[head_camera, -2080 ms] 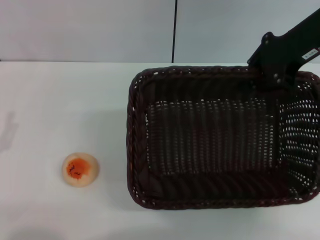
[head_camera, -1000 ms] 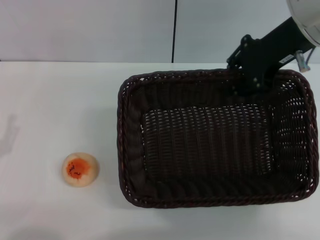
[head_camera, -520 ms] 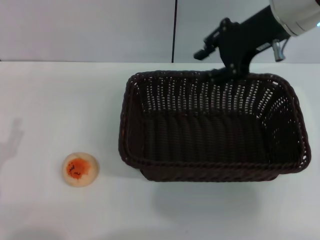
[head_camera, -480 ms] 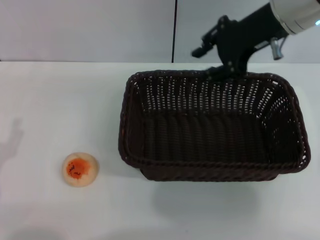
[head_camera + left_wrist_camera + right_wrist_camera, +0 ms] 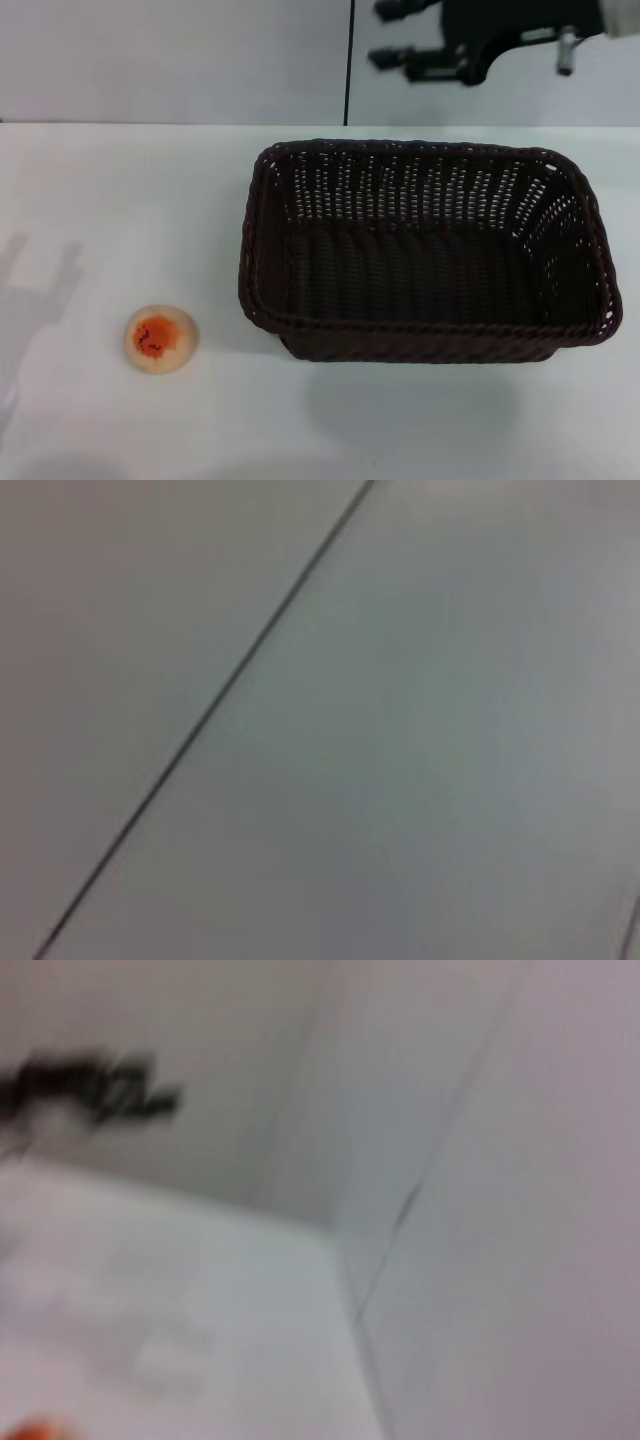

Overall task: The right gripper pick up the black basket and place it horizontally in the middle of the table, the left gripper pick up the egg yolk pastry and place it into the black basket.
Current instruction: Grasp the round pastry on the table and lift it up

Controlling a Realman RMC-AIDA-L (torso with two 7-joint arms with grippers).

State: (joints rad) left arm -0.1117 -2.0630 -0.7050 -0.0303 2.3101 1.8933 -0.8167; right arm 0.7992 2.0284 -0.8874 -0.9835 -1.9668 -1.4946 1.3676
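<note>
The black basket [image 5: 425,255] rests lengthwise across the white table [image 5: 120,200], right of centre, open side up and empty. My right gripper [image 5: 388,35] is open and empty, raised above and behind the basket's far rim, clear of it. The egg yolk pastry [image 5: 160,339] lies on the table to the left of the basket, well apart from it. My left gripper is outside the head view; only a blurred dark shape [image 5: 95,1095] far off in the right wrist view seems to be it. The left wrist view shows only a plain wall.
A faint shadow [image 5: 40,285] lies on the table's left side, above the pastry. A grey wall with a dark vertical seam [image 5: 350,60] stands behind the table. Bare tabletop lies between the pastry and the basket.
My right gripper has let go of the basket's far rim, opened and risen up and back. The basket now rests still on the table. The shadow at the left has grown.
</note>
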